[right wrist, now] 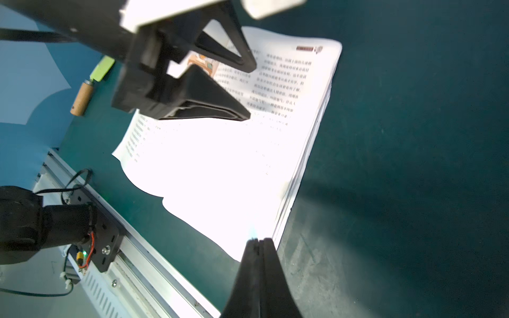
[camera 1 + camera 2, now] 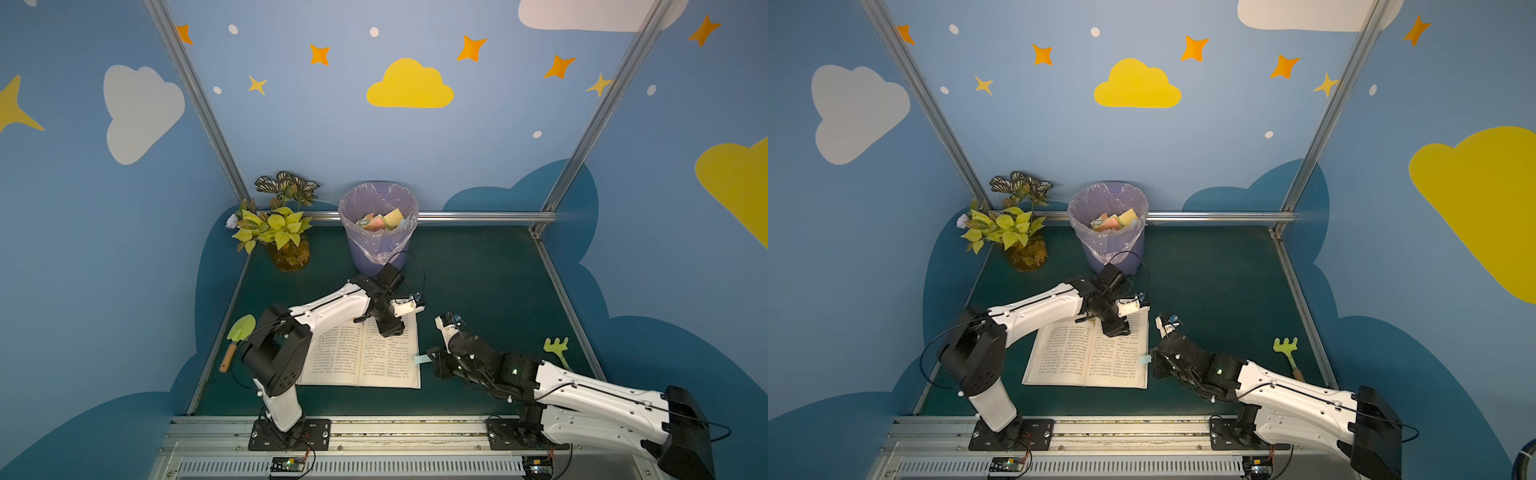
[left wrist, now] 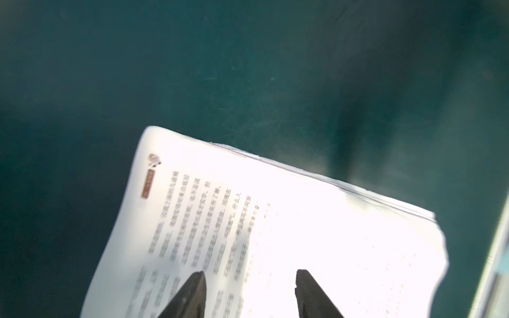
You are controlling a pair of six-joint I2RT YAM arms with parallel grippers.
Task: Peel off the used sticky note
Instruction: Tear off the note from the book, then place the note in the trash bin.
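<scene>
Slowly! My right gripper (image 1: 259,242) pinches the sticky note (image 2: 421,359); left gripper (image 3: 250,272), fingers apart, presses the book (image 2: 374,361). I'll pull gently.

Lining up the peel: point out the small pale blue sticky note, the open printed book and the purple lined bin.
small pale blue sticky note (image 2: 420,359): top view, end jutting past the page.
open printed book (image 2: 392,365): top view, bare page.
purple lined bin (image 2: 365,247): top view, front wall.
</scene>
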